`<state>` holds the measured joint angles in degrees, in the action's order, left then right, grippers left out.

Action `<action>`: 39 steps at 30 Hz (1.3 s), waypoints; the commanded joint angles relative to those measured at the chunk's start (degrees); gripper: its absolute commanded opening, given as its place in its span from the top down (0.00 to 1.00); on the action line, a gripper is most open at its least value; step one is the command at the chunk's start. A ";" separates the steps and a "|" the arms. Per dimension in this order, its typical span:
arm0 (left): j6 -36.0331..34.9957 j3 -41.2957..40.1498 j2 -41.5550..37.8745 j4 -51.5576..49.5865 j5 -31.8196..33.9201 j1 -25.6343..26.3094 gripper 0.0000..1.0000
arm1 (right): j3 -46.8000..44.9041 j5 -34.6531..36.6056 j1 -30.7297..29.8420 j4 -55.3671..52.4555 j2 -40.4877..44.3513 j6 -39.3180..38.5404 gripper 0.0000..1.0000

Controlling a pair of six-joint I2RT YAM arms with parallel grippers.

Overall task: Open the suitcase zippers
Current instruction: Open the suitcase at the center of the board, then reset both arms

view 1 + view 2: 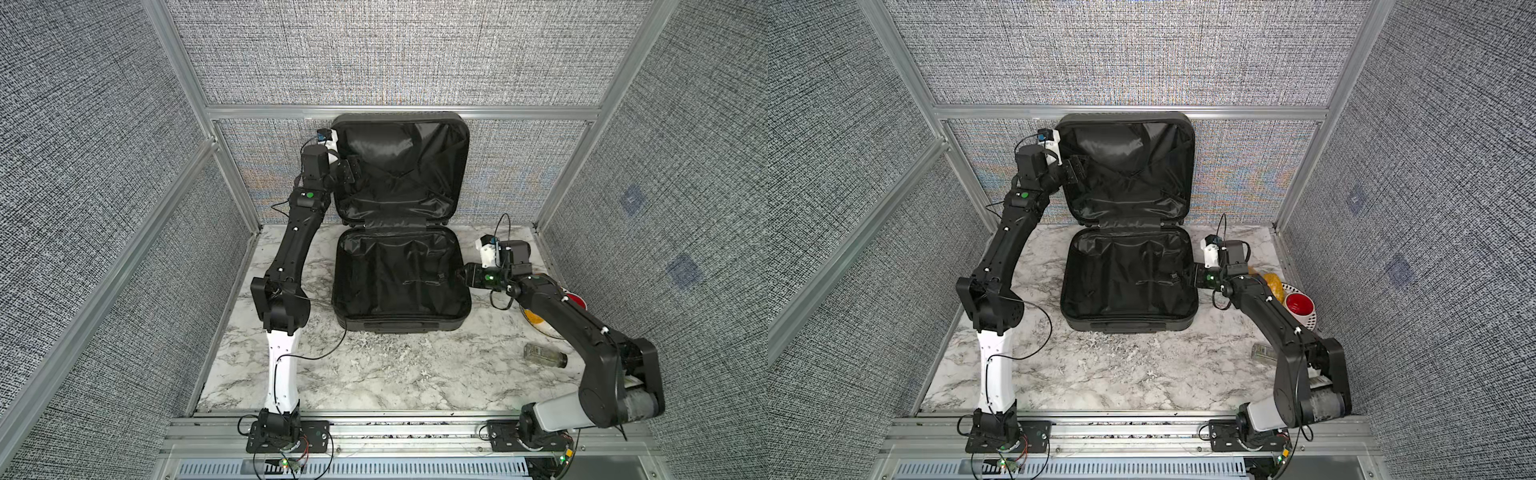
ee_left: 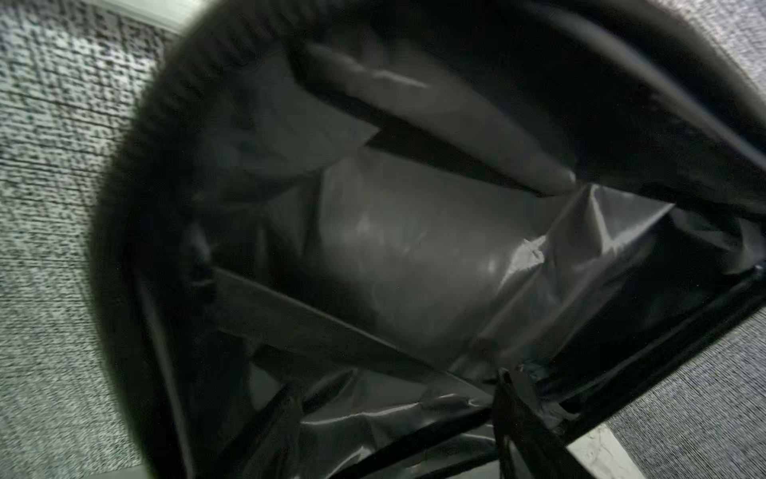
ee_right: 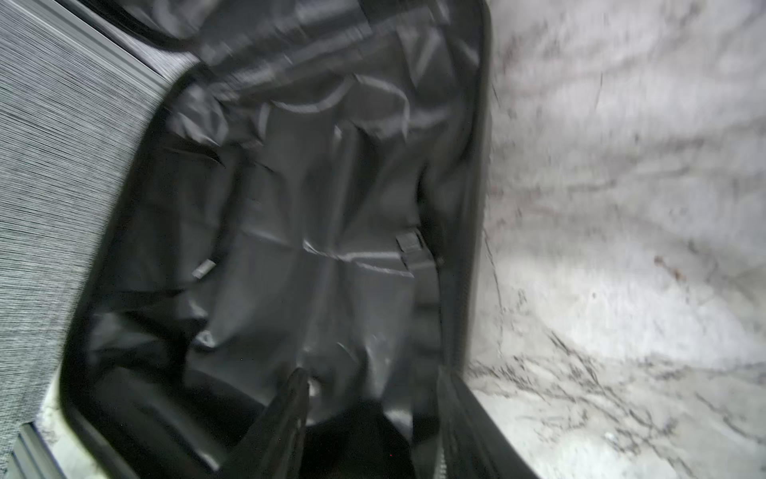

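Note:
The black suitcase (image 1: 401, 322) lies unzipped in both top views, its lower shell flat on the table and its lid (image 1: 399, 166) standing up against the back wall. Black lining (image 3: 311, 207) fills both halves. The zippers show only as a dark track along the rim (image 3: 476, 166); I cannot make out the pull tabs. My left gripper (image 1: 353, 168) is at the lid's left edge, open and facing the lining (image 2: 414, 249). My right gripper (image 1: 461, 276) is at the lower shell's right rim, open, with one finger (image 3: 298, 398) inside the case and the other (image 3: 449, 398) by the rim.
A clear bottle (image 1: 544, 355) lies on the marble table (image 1: 374, 374) under the right arm. A red bowl (image 1: 1299, 305) on a white plate and a yellow item (image 1: 1275, 282) sit at the right edge. Fabric walls with metal rails enclose three sides.

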<state>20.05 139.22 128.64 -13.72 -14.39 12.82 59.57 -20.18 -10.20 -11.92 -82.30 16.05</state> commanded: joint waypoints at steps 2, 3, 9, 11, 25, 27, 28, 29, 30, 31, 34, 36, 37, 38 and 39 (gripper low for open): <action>-0.71 -9.02 -5.82 9.31 -4.25 -0.07 0.25 | 1.04 0.35 0.17 1.45 1.55 0.99 0.46; -1.19 -10.42 -7.16 9.42 -4.24 -0.05 0.24 | 1.39 0.76 0.17 1.29 1.73 1.17 0.44; -1.47 -33.59 -25.75 17.77 -5.04 0.12 0.14 | -2.82 6.52 0.17 6.35 9.39 2.38 0.14; -1.41 -45.22 -34.99 20.34 -2.58 0.10 0.08 | -7.26 11.22 0.18 11.51 13.24 3.24 0.08; -6.70 -110.81 -82.30 14.57 36.14 0.10 0.01 | -39.83 40.38 0.75 40.10 25.44 -3.11 0.02; -9.66 -117.62 -83.26 19.55 37.04 0.04 0.01 | -44.08 40.46 0.70 46.06 23.91 -9.01 0.02; -11.47 -117.72 -83.48 19.27 36.46 0.09 0.01 | -45.64 40.27 0.75 48.90 23.00 -10.76 0.02; -14.83 -116.49 -83.24 17.71 34.32 0.07 0.01 | -47.23 40.31 0.70 52.27 21.66 -12.21 0.02; -16.08 -116.39 -82.03 19.29 34.77 0.07 0.01 | -48.43 40.45 0.71 55.16 20.13 -12.93 0.02; -16.54 -116.20 -80.68 20.37 35.42 0.06 0.01 | -48.88 40.22 0.71 57.21 18.57 -13.63 0.02; -19.84 -117.99 -72.56 30.03 33.81 -0.06 0.01 | -49.41 39.13 0.72 63.65 13.26 -16.17 0.02; -22.30 -119.18 -65.38 37.36 31.56 -0.05 0.01 | -48.67 36.24 1.08 66.02 11.90 -17.60 0.02; -22.15 -120.32 -62.61 42.75 32.04 -0.05 0.01 | -49.76 34.48 1.45 69.96 11.20 -17.80 0.02; -23.67 -120.55 -60.40 46.96 30.84 -0.05 0.01 | -50.50 32.37 2.11 72.78 10.52 -17.68 0.02; -25.50 -120.24 -59.56 48.16 28.31 -0.52 0.01 | -50.62 30.71 2.72 74.21 9.93 -17.37 0.02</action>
<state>0.12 19.00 66.32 19.59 17.76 12.82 9.50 15.51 -8.47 50.74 -71.16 0.71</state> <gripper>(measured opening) 0.993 0.980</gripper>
